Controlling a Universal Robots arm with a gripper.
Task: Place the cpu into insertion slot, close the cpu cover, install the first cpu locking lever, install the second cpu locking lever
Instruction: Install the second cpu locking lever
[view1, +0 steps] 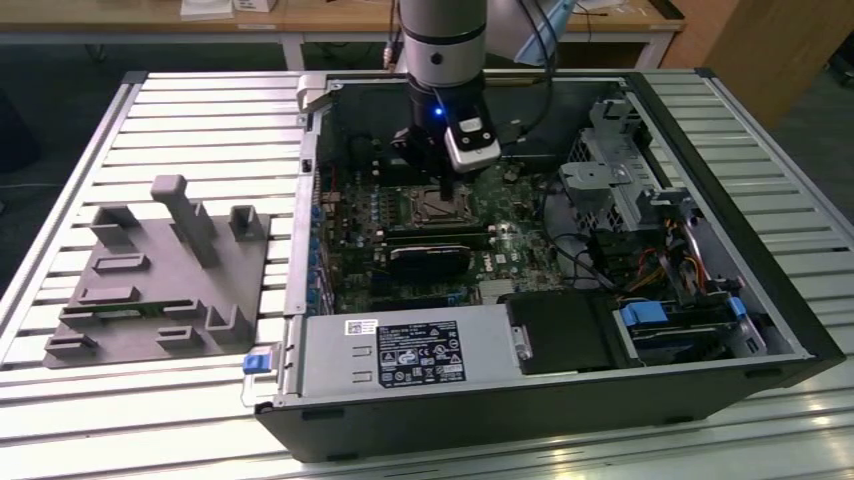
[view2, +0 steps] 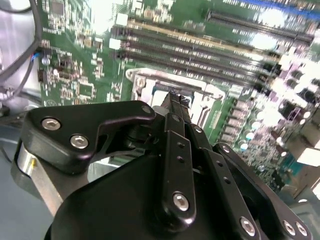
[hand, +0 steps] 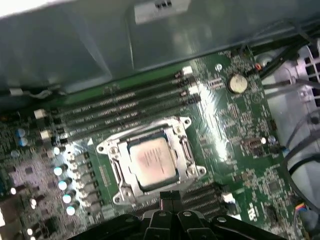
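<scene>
The cpu (hand: 152, 162), a pale silvery-tan square, lies flat in the insertion slot (view1: 434, 207) on the green motherboard. The cpu cover (hand: 145, 134), a silvery frame, lies down around the chip's face. My gripper (hand: 170, 197) hovers just beside the socket's edge, its two black fingers pressed together with nothing between them. In the second wrist view the gripper (view2: 175, 100) points at the socket frame (view2: 145, 82). In the exterior view the gripper (view1: 438, 180) hangs inside the open computer case, right over the socket. I cannot tell how the locking levers stand.
Long black memory slots (hand: 120, 107) run beside the socket. The case walls (view1: 310, 150) ring the board, with a drive cage (view1: 614, 190) and cables at the exterior view's right and a labelled power supply (view1: 400, 355) in front. A grey fixture (view1: 160, 275) sits on the slatted table.
</scene>
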